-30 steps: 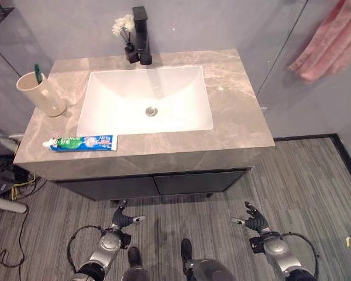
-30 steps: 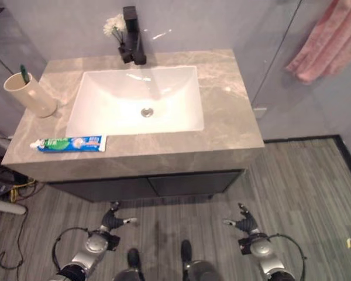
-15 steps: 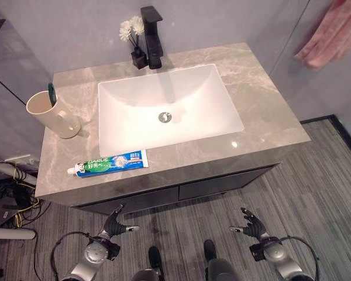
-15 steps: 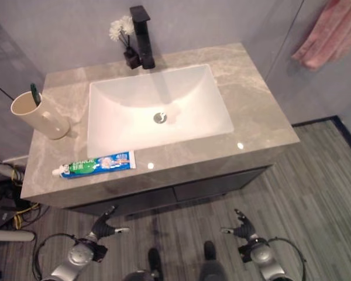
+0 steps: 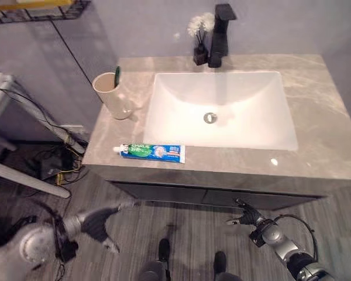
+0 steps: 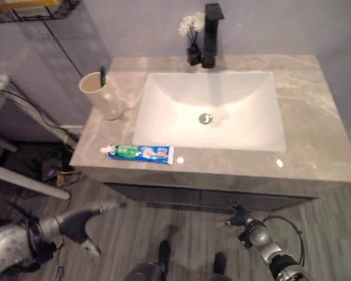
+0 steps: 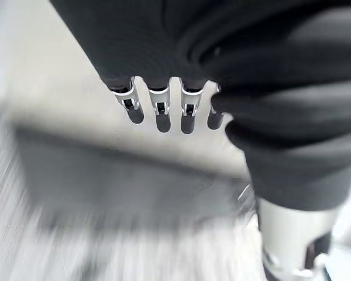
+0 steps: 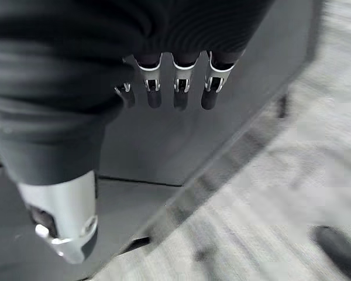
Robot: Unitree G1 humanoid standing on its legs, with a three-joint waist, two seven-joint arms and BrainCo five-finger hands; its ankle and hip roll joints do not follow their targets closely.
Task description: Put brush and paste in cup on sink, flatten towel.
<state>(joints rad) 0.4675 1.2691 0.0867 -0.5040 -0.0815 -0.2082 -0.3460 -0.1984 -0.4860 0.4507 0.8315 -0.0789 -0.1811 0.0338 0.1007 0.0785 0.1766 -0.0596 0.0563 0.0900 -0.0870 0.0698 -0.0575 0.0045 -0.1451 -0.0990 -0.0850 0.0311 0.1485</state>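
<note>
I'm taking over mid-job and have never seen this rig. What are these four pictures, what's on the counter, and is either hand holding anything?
The two wide pictures come from the robot's head, looking down at a sink counter. The two close pictures come from cameras on its wrists, looking along each hand. On the counter a toothpaste tube lies flat near the front edge, and a cream cup stands behind it with a green toothbrush already inside. A black faucet and small white flowers stand behind the basin. The left hand is raised at the left and the right hand hangs low before the cabinet, both with fingers straight, holding nothing.
</note>
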